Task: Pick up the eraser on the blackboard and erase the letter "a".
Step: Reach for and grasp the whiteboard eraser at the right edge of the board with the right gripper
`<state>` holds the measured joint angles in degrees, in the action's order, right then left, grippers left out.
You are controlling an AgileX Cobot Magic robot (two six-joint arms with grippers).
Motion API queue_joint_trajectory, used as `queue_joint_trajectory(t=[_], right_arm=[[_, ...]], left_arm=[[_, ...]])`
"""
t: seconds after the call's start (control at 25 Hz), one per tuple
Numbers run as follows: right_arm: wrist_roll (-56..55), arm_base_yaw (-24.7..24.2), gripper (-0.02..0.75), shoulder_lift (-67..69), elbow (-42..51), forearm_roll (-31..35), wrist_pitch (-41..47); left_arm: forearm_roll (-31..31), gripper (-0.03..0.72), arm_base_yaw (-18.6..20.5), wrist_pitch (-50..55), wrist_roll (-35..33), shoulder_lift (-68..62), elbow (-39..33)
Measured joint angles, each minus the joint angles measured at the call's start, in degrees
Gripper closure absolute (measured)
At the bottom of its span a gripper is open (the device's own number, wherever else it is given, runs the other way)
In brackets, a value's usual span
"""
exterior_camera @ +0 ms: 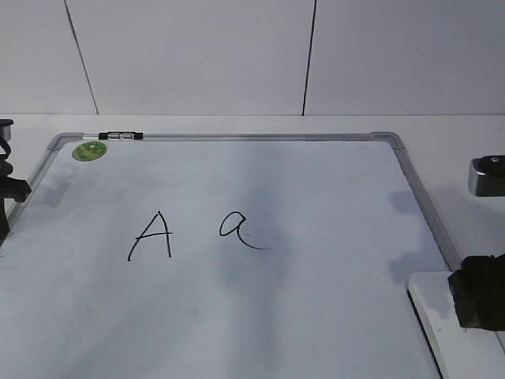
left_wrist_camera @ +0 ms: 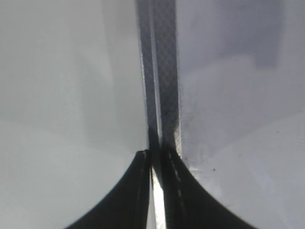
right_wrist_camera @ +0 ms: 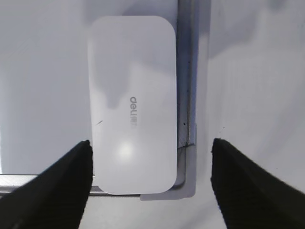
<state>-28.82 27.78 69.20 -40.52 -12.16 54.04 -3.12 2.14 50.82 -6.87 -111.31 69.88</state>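
Observation:
The blackboard, a white board with a silver frame (exterior_camera: pixel 418 197), lies flat on the table. The letter "a" (exterior_camera: pixel 237 227) is written in black near its middle. The eraser (exterior_camera: pixel 443 332) is a white rounded block lying at the board's near right corner. In the right wrist view the eraser (right_wrist_camera: pixel 131 105) lies beside the frame (right_wrist_camera: pixel 186 95). My right gripper (right_wrist_camera: pixel 151 142) is open above it, one finger on each side, not touching; it also shows in the exterior view (exterior_camera: pixel 477 300). My left gripper (left_wrist_camera: pixel 155 155) is shut and empty over the board's left frame rail (left_wrist_camera: pixel 164 71).
A capital "A" (exterior_camera: pixel 151 234) stands left of the "a". A round green sticker (exterior_camera: pixel 89 150) and a small black-and-silver clip (exterior_camera: pixel 121 136) sit at the far left corner. A grey metal part (exterior_camera: pixel 485 175) shows at the right edge. A white wall stands behind.

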Motion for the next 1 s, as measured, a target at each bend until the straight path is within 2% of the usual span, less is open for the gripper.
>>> queue_joint_trajectory(t=[0.2,0.48,1.0], right_arm=[[0.00,0.00,0.144,0.00,0.00,0.08,-1.48],[1.40,0.00,0.062,0.00,0.00,1.00,-2.64],[1.52,0.00,0.059,8.56,0.00,1.00,-5.71]], left_arm=[[0.00,0.634,0.00,0.00,0.00,0.00,0.00],[0.00,0.634,0.00,0.00,0.00,0.00,0.00],[0.00,0.634,0.00,0.00,0.00,0.00,0.00]])
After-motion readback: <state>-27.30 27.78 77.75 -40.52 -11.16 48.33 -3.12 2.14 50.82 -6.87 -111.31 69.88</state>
